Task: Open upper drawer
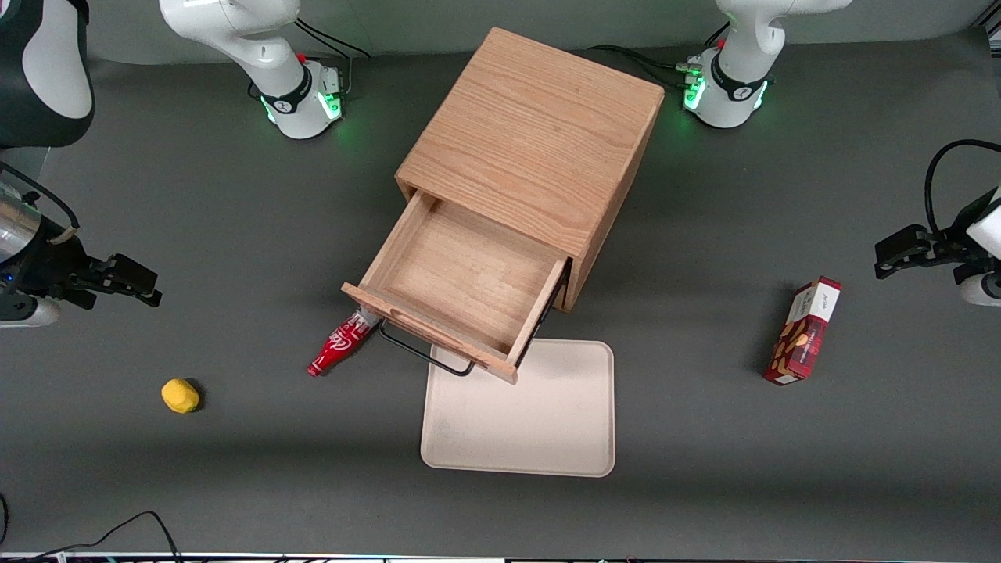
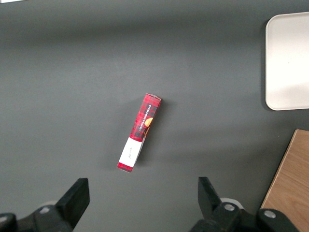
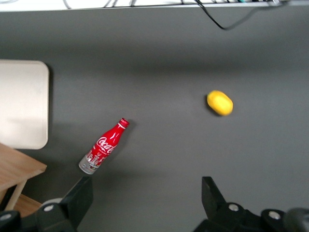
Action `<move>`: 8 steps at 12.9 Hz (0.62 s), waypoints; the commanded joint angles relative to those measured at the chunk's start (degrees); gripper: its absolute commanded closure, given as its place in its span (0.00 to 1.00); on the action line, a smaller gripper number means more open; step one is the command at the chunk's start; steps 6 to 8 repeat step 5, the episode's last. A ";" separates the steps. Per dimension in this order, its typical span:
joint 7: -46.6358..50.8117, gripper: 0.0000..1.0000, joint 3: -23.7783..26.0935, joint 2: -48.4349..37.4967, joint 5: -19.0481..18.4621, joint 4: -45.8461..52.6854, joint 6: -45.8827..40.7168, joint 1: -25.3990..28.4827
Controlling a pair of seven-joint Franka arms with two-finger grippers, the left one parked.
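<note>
The wooden cabinet [image 1: 532,133] stands mid-table. Its upper drawer [image 1: 461,274] is pulled well out toward the front camera and its inside is bare. The thin black wire handle [image 1: 426,353] hangs from the drawer front. The lower drawer is hidden under it. My right gripper [image 1: 145,283] is open and empty. It hovers well apart from the drawer, toward the working arm's end of the table. In the right wrist view the gripper [image 3: 146,191] has only bare table between its fingers.
A red cola bottle [image 1: 339,349] [image 3: 104,146] lies beside the drawer front's corner. A yellow lemon-like object [image 1: 180,395] [image 3: 219,103] lies nearer the front camera than my gripper. A cream tray [image 1: 520,410] lies in front of the drawer. A red box [image 1: 803,331] [image 2: 139,132] lies toward the parked arm's end.
</note>
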 commanded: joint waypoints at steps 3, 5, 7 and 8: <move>5.21 0.00 -1.96 -0.34 1.16 -1.10 -3.67 0.64; 6.98 0.00 -3.27 0.63 1.25 0.05 -4.57 0.81; 6.98 0.00 -3.27 0.63 1.25 0.05 -4.57 0.81; 6.98 0.00 -3.27 0.63 1.25 0.05 -4.57 0.81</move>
